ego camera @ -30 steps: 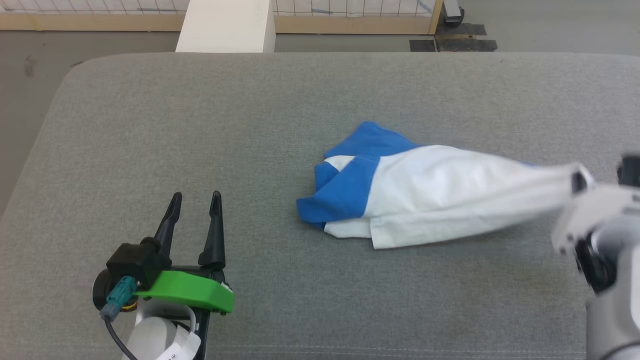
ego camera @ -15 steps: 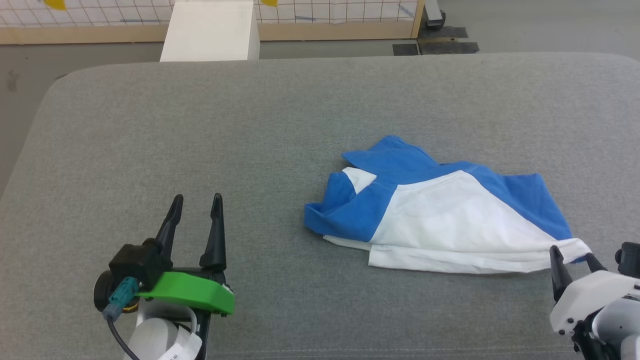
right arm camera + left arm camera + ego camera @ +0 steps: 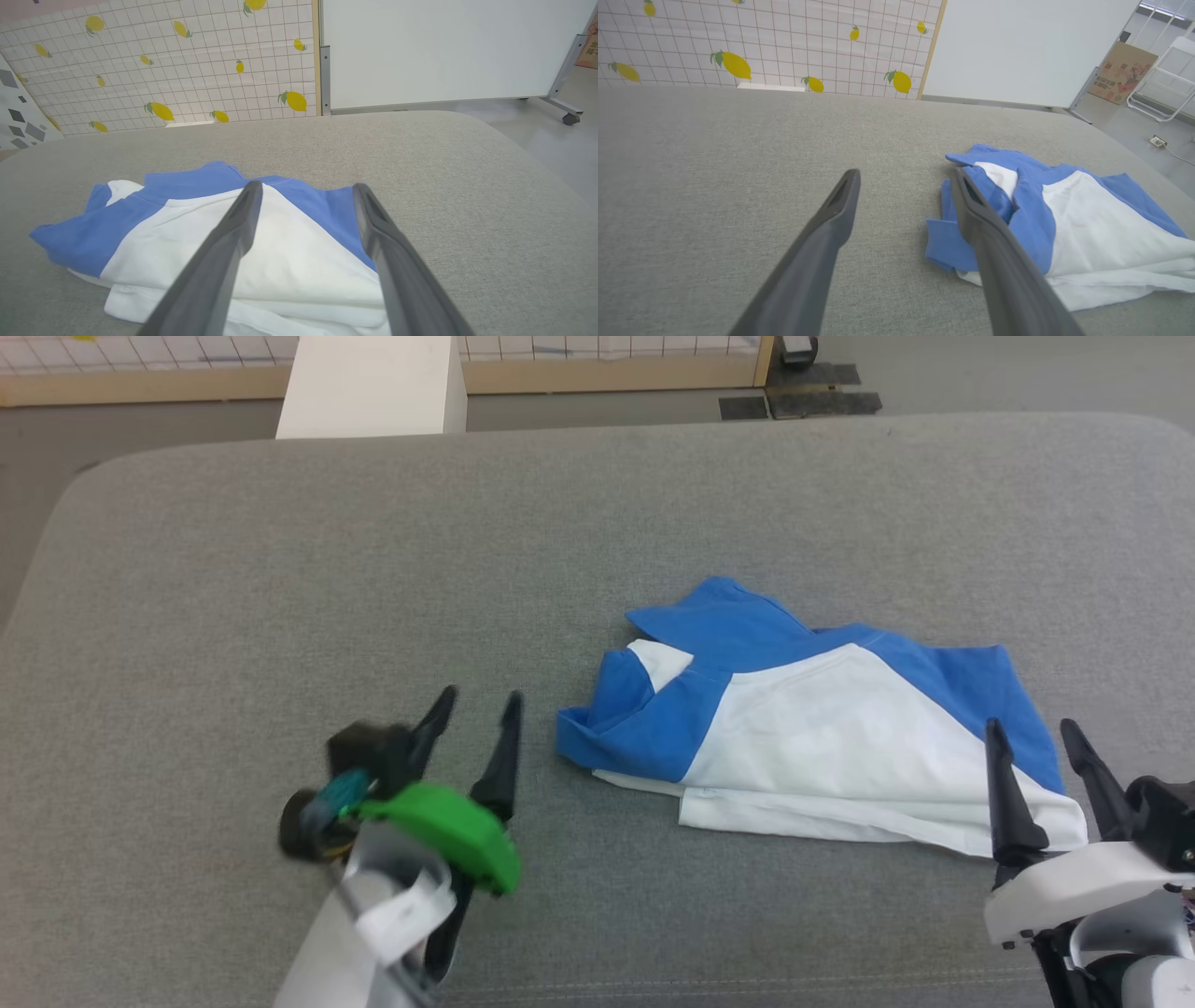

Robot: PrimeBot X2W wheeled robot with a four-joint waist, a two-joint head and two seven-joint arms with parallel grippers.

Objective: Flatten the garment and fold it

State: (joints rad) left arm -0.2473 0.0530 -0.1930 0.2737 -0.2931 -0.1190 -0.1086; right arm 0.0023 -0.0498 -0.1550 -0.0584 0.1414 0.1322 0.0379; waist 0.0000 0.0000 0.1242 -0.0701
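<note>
Lying crumpled on grey cushion (image 3: 280, 569), garment (image 3: 822, 728), left end effector (image 3: 480, 695) spread nearby, right end effector (image 3: 1029, 724) spread, perhaps over hem

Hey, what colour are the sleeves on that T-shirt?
Royal blue sleeves on a white-bodied T-shirt; the head view shows it best.

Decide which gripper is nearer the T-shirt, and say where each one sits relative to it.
Right. The right gripper, open, hangs over the right end of the T-shirt, fingers overlapping the cloth. The left gripper, open, is over bare grey cushion, apart from the T-shirt's left edge.
</note>
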